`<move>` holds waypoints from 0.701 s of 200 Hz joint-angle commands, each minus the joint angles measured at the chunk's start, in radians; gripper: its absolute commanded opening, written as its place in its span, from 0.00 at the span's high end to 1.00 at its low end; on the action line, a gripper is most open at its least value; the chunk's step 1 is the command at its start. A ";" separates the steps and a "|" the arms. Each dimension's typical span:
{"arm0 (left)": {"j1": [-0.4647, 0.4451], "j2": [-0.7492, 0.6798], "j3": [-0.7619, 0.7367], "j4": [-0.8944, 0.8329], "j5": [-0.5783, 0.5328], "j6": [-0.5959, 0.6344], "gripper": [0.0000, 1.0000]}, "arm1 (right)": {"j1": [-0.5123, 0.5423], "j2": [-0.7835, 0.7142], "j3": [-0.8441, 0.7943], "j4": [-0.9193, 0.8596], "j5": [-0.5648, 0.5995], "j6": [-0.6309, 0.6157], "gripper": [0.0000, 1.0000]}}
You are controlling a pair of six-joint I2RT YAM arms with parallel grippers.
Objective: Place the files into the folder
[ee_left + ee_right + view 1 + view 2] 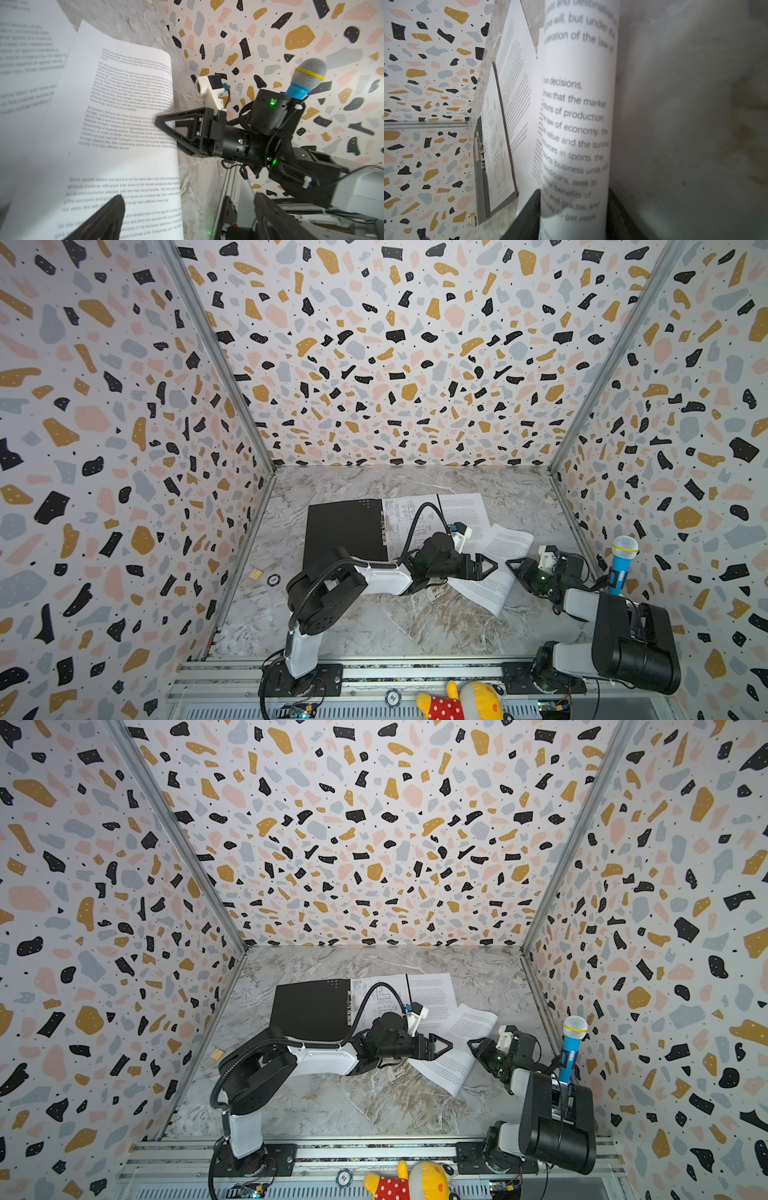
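Terrazzo-patterned walls (374, 344), grey marbled tabletop (374, 626).

The left gripper (189, 196) has its jaws spread wide. Only the long edge of a text sheet (124, 104) and bare marble worktop (145, 25) lie between them. Ahead of the jaws, the right gripper (161, 122) meets that sheet's curled edge; whether it grips is unclear. Behind it stands a blue toy microphone (307, 79). A second text sheet (27, 62) lies blurred beyond the first.
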 commanded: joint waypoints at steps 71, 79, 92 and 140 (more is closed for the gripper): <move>-0.228 -0.081 -0.368 0.471 -0.325 -0.409 0.00 | 0.001 0.032 0.007 -0.067 0.018 -0.029 0.51; -0.253 -0.062 -0.371 0.494 -0.343 -0.434 0.00 | 0.001 0.034 0.008 -0.066 0.019 -0.029 0.51; -0.283 -0.017 -0.369 0.564 -0.356 -0.475 0.00 | 0.001 0.036 0.007 -0.065 0.018 -0.029 0.51; -0.313 0.140 -0.336 0.721 -0.344 -0.609 0.00 | 0.000 0.029 0.003 -0.066 0.015 -0.031 0.51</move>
